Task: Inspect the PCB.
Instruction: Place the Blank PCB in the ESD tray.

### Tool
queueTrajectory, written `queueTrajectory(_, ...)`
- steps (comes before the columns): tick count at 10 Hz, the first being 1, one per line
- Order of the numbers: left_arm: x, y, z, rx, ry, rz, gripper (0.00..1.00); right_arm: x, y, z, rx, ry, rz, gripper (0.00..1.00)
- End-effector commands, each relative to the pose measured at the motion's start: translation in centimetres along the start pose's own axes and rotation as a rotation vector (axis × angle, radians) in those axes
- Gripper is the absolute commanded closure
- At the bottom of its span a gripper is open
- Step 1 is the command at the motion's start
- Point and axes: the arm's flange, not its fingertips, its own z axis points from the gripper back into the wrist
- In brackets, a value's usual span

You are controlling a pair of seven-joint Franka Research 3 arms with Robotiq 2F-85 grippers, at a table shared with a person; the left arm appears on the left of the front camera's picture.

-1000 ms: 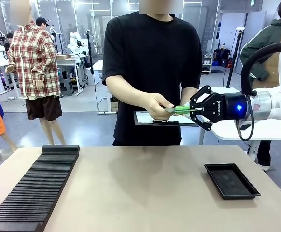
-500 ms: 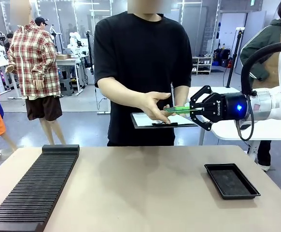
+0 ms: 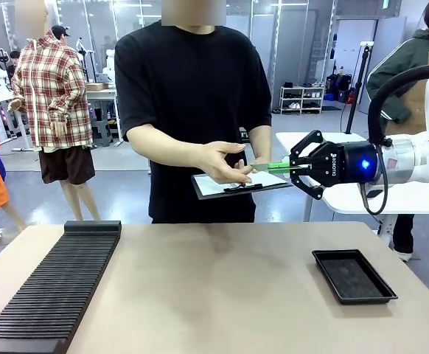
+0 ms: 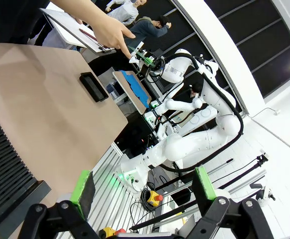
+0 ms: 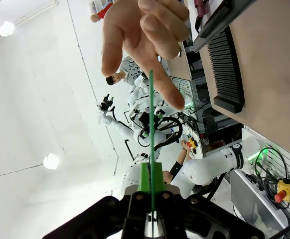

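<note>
Gripping the PCB (image 3: pixel 267 167) by one end, the right tool (image 3: pixel 287 167) hangs level in the air over the far side of the bench (image 3: pixel 214 287), its pads shut on the green board. The board juts straight out from the tool's tips toward the person. From the right wrist it shows edge-on, a thin green line (image 5: pixel 151 124) rising from between the clamped fingers of the tool (image 5: pixel 151 181).

An open hand (image 3: pixel 224 163) of the person, palm up, lies at the board's free end, just ahead of the tool; I cannot tell whether the fingers (image 5: pixel 171 94) touch the board. Just below tool and hand, the person holds a clipboard (image 3: pixel 233 185) with white paper.

A tray (image 3: pixel 353 276) sits on the bench well below the right tool. A rack (image 3: pixel 52 287) lies well apart from it, along the bench's left side.

The left tool (image 4: pixel 142 184) stands with its jaws wide apart and nothing between them. The rack (image 4: pixel 5 169) lies close ahead of it, the tray (image 4: pixel 92 86) farther off.
</note>
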Motion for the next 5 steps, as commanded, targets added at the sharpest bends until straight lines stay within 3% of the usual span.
queueTrajectory(1,0.23,-0.28,0.06,0.008,-0.002,-0.011,0.0,-0.12,0.18,-0.11,-0.001,0.0,0.005,1.0)
queueTrajectory(5,0.23,-0.28,0.06,0.008,-0.002,-0.011,0.0,-0.12,0.18,-0.11,-0.001,0.0,0.005,1.0)
